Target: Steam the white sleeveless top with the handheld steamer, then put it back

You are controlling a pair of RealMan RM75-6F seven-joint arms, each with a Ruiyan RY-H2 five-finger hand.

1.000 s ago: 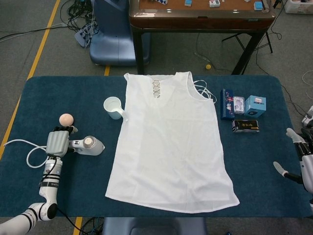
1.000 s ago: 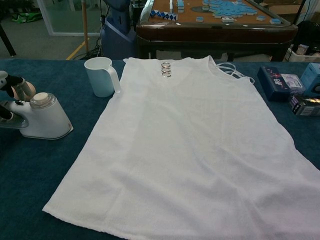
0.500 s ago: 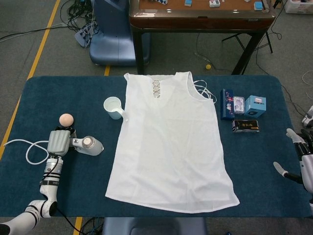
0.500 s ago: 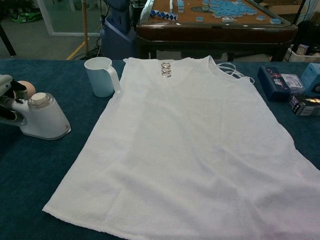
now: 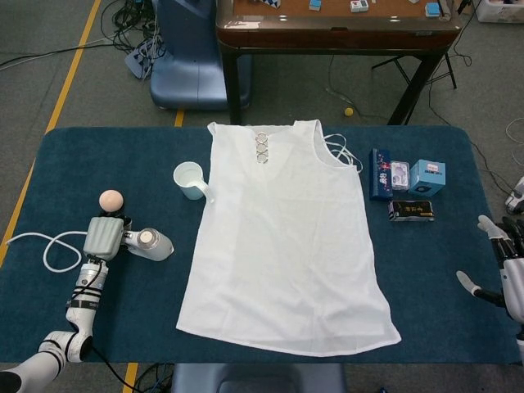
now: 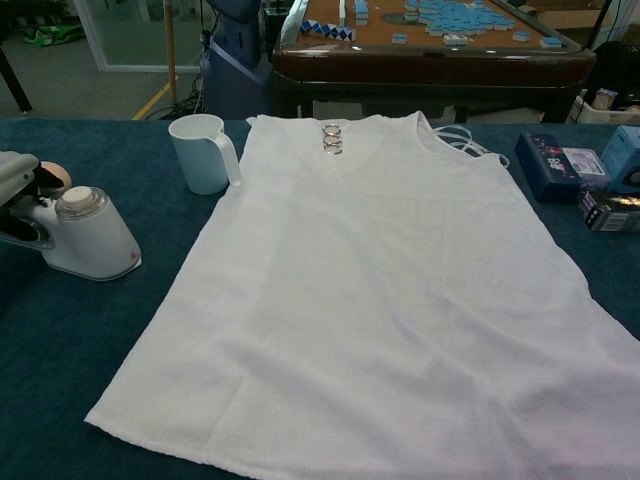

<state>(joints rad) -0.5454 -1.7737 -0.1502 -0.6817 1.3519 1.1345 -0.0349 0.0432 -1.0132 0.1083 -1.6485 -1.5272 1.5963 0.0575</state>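
The white sleeveless top [image 5: 282,237] lies flat in the middle of the blue table, neckline away from me, and fills most of the chest view [image 6: 390,280]. The white handheld steamer [image 5: 154,244] stands on the table left of the top's hem side, its nozzle toward the top [image 6: 90,238]. My left hand [image 5: 104,237] grips the steamer's handle from the left; at the chest view's left edge the left hand [image 6: 15,175] wraps that handle. My right hand [image 5: 508,274] hangs at the table's right edge, fingers spread and holding nothing.
A white cup [image 5: 190,179] stands just left of the top's shoulder. A peach ball [image 5: 110,199] lies behind the steamer. The steamer's white cord [image 5: 49,250] loops at the far left. Four small boxes [image 5: 411,211] sit right of the top.
My left hand has shifted slightly right and forward on the handle, and the steamer has nudged and turned a little with it. The right hand has not moved.
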